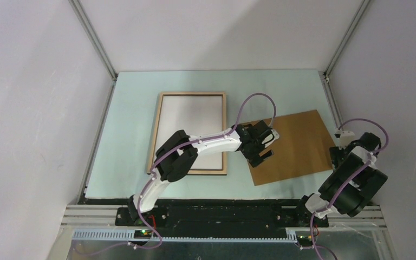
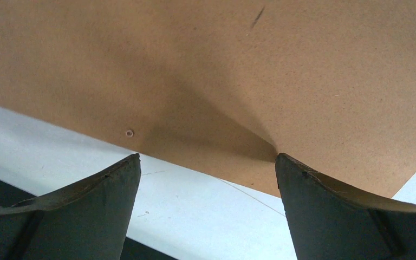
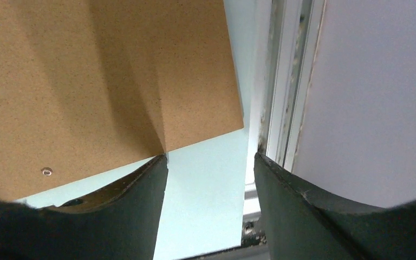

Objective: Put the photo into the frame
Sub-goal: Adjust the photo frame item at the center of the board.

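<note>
The photo (image 1: 189, 116) lies white back up inside the face-down frame (image 1: 190, 95), so I judge the brown backing board (image 1: 298, 143) comes next. My left claw (image 2: 207, 157) hangs wide open over its edge; my right claw (image 3: 211, 156), half open and empty, sits by its corner; next I must pinch that edge

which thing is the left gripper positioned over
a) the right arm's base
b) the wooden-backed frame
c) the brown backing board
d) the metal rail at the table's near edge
c: the top view shows the open left gripper above the near left part of the brown backing board, and brown board fills its wrist view. The frame lies apart, further left.
</note>
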